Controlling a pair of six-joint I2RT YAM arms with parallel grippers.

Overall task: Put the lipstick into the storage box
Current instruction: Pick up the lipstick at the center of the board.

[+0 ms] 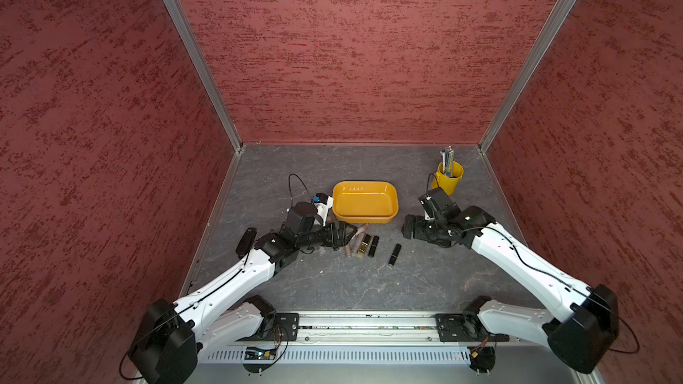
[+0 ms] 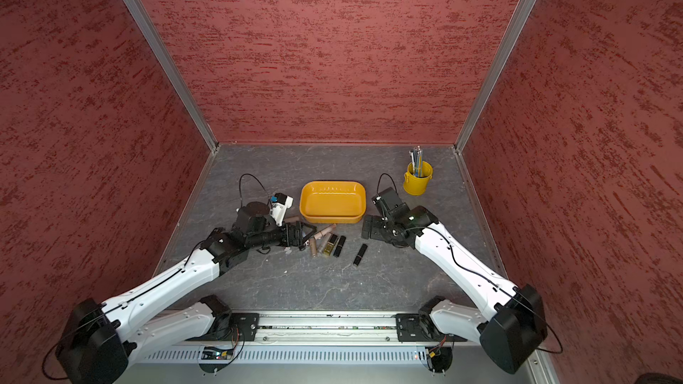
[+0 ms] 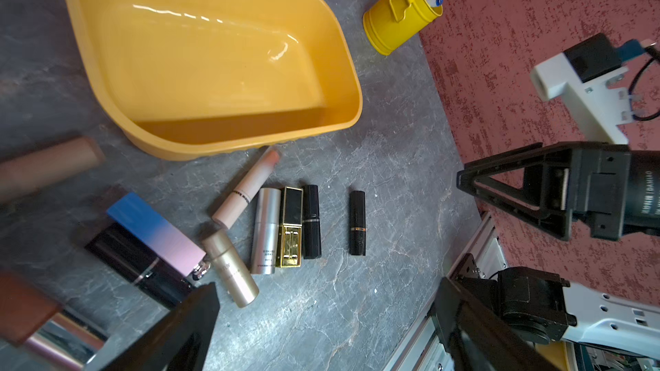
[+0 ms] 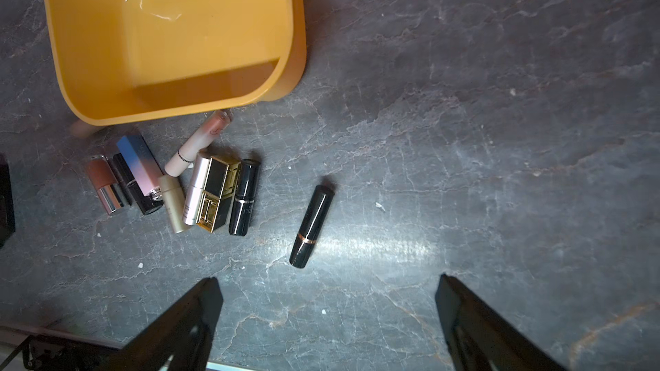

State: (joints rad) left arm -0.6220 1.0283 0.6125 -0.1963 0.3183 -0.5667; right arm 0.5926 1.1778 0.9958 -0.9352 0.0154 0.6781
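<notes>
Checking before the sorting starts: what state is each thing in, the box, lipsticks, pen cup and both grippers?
storage box: upright, empty.
lone black lipstick: capped, lying flat, apart from the others.
other lipsticks: lying clustered by the box, none inside.
pen cup: upright, holding pens.
left gripper: open, empty.
right gripper: open, empty.

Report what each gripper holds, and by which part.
Nothing. The left gripper and right gripper both stand open and empty; the lipsticks lie on the table.
</notes>
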